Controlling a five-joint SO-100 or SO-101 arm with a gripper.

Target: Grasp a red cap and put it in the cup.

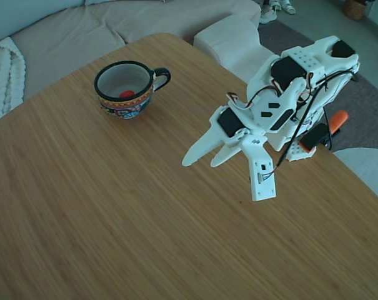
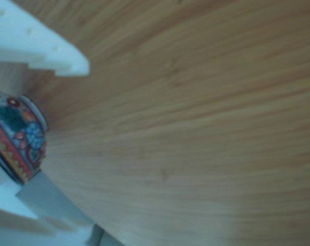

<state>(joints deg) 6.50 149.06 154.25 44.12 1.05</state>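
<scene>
The cup (image 1: 125,89) stands upright at the far left of the wooden table (image 1: 114,212), its handle pointing right in the fixed view. The red cap (image 1: 126,94) lies inside it on the bottom. My gripper (image 1: 200,164) hovers to the right of the cup and well apart from it. It is open, its two white fingers are spread, and nothing is between them. In the other view one white finger (image 2: 42,46) shows at the top left. Part of the cup's patterned side (image 2: 16,138) shows at the left edge, and the cap is hidden there.
The arm's base is held at the table's right edge by an orange-handled clamp (image 1: 335,122). A white cushion (image 1: 232,40) and a beige sofa (image 1: 82,28) lie beyond the far edge. A knitted blanket (image 1: 4,75) is at the far left.
</scene>
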